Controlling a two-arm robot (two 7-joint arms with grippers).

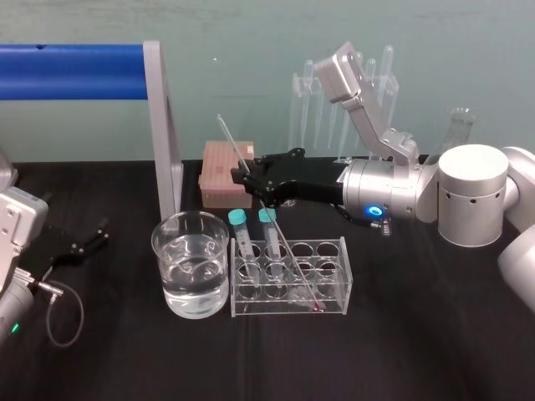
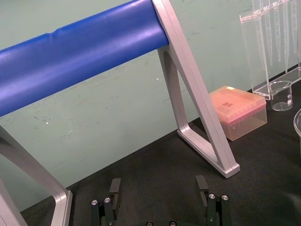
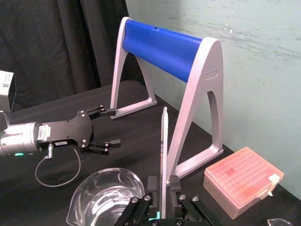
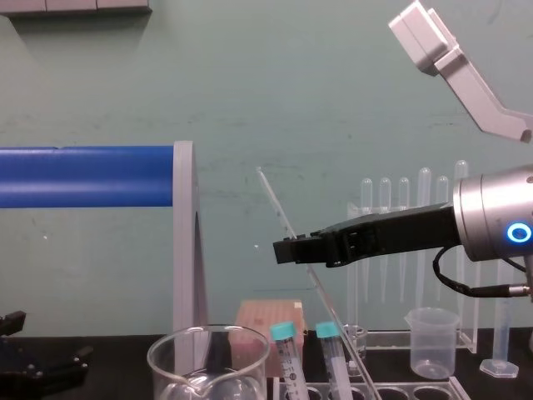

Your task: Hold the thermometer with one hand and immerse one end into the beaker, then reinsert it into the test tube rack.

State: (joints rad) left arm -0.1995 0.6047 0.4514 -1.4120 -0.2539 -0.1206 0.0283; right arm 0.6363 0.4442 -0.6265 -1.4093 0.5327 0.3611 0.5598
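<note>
The thermometer (image 1: pixel 284 251) is a long thin glass rod. It leans up and to the left out of the test tube rack (image 1: pixel 334 251), its lower tip near the rack's front. My right gripper (image 1: pixel 251 180) reaches in from the right above the rack and is closing on the thermometer's upper part (image 3: pixel 163 141), one finger (image 3: pixel 153 182) on each side. From the chest, the gripper (image 4: pixel 287 250) is closing on the rod (image 4: pixel 275 204) above its middle. The beaker (image 1: pixel 167 267) holds water and stands just left of the rack. My left gripper (image 1: pixel 88 242) rests open at the far left.
A blue roller on grey legs (image 1: pixel 163 125) stands behind the beaker. A pink tip box (image 1: pixel 221 171) sits behind the rack. Two teal-capped tubes (image 1: pixel 238 219) stand in the rack's left holes. The pipette stand (image 4: pixel 400 250) and a small plastic beaker (image 4: pixel 431 342) are at the back right.
</note>
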